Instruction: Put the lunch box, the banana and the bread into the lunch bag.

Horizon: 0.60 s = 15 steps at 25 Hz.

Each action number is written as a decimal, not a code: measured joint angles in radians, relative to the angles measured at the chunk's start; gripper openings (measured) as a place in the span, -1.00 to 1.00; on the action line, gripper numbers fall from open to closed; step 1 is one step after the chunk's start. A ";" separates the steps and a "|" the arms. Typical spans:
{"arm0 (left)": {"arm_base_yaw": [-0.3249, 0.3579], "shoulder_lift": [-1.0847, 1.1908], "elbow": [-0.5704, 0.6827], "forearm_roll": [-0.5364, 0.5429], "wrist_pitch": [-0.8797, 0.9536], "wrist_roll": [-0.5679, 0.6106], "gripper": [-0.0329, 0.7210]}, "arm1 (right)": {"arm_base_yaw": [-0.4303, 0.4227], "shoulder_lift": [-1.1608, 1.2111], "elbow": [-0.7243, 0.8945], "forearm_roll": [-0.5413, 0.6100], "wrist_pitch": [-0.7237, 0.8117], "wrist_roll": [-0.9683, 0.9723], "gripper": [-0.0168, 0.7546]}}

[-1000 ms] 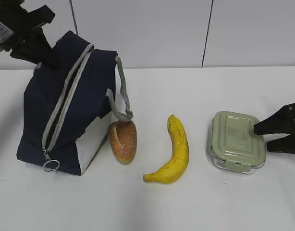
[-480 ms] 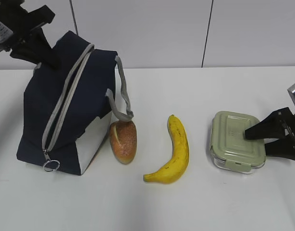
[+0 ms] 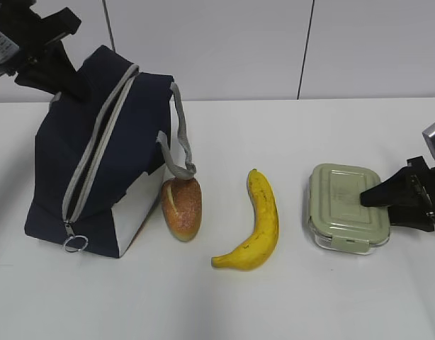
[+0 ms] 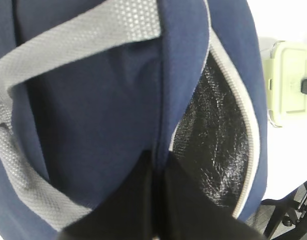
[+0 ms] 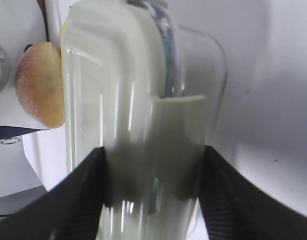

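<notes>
At lower right, the right gripper (image 3: 387,207) clamped the clear, sage-lidded lunch box (image 3: 341,204); upper left, the left gripper (image 4: 156,197) pinched the navy fabric lunch bag (image 3: 97,156).

Bright, even lighting, soft faint shadows beneath objects, exterior view sharp, both wrist views blurred up close, glare washing out the right wrist view's pale lid (image 5: 128,100).
</notes>
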 joint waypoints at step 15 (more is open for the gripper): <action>0.000 0.000 0.000 0.000 0.000 0.000 -0.91 | 0.000 0.006 -0.002 0.012 0.014 0.000 0.04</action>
